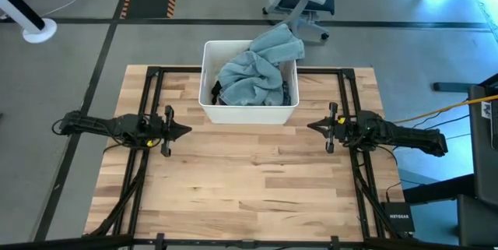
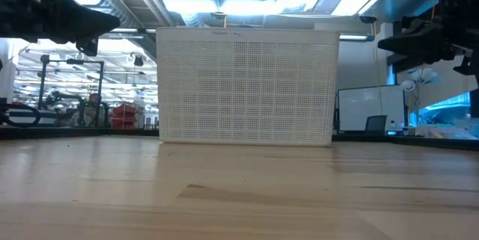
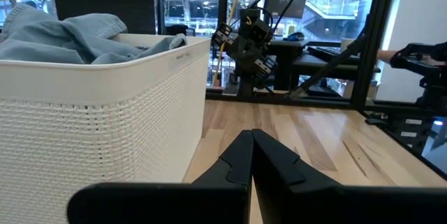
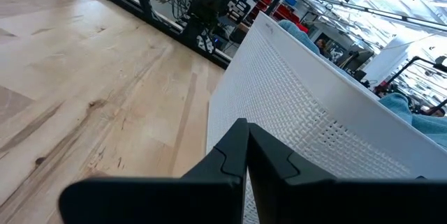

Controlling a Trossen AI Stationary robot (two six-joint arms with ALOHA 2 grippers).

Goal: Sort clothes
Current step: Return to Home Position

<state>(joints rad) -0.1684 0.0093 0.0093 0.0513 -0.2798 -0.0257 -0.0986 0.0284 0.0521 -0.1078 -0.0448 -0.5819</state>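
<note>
A white bin (image 1: 249,114) stands at the upper middle of the table (image 1: 249,188). A crumpled light-blue denim garment (image 1: 257,71) fills it. The garment's long axis runs on a slant from the bin's lower left to its upper right, where a fold spills over the rim. A dark cloth (image 1: 220,93) peeks out beneath it at the bin's left side.

The left claw (image 1: 185,130) hovers at centre left and the right claw (image 1: 311,125) at centre right. Each points inward with its fingers pressed together, holding nothing.
</note>
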